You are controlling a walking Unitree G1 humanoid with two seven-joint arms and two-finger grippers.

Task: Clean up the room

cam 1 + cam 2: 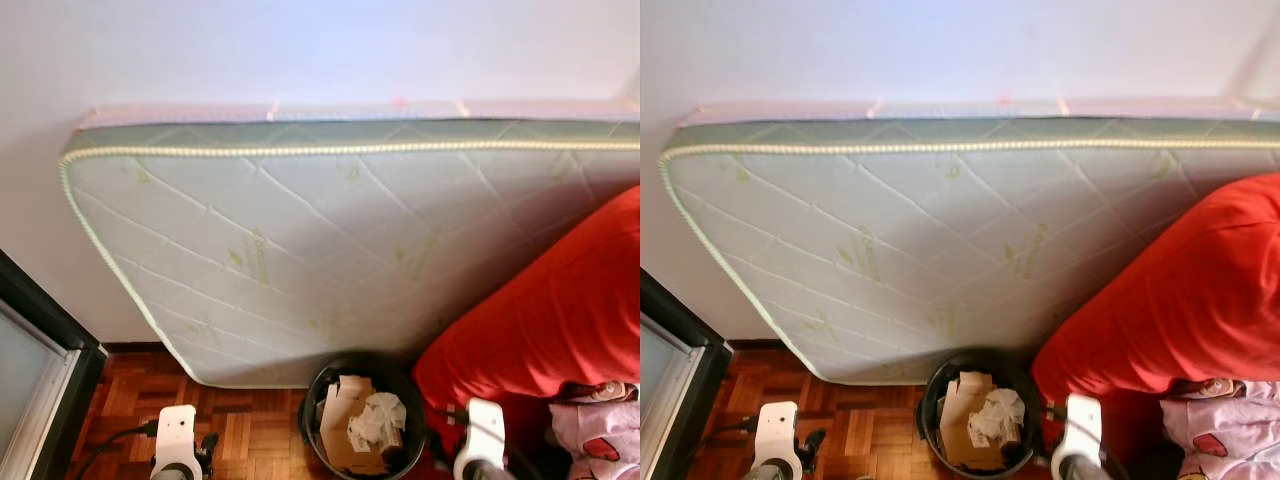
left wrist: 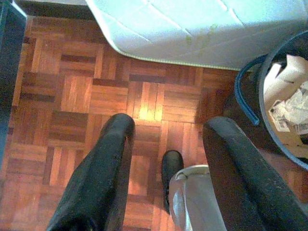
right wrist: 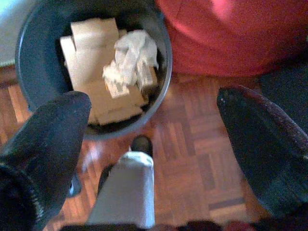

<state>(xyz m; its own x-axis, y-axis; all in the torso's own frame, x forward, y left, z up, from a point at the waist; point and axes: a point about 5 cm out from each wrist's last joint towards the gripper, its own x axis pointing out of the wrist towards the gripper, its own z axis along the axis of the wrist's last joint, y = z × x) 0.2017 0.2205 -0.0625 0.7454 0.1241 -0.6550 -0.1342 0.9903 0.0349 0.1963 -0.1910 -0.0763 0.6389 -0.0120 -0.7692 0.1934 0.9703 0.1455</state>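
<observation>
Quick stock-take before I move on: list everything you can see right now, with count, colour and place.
mattress: one, pale green-white quilted, standing on its long edge against the white wall
bin: one, black, round, on the parquet floor in front of the mattress
cardboard: a few brown pieces, inside the bin
crumpled paper: one white wad, on top of the cardboard
red cushion: one, large, right of the bin
pink fabric: one piece, with red shapes, below the cushion
dark door frame: one, far left
left gripper: open, above bare floor
right gripper: open, over the floor beside the bin
</observation>
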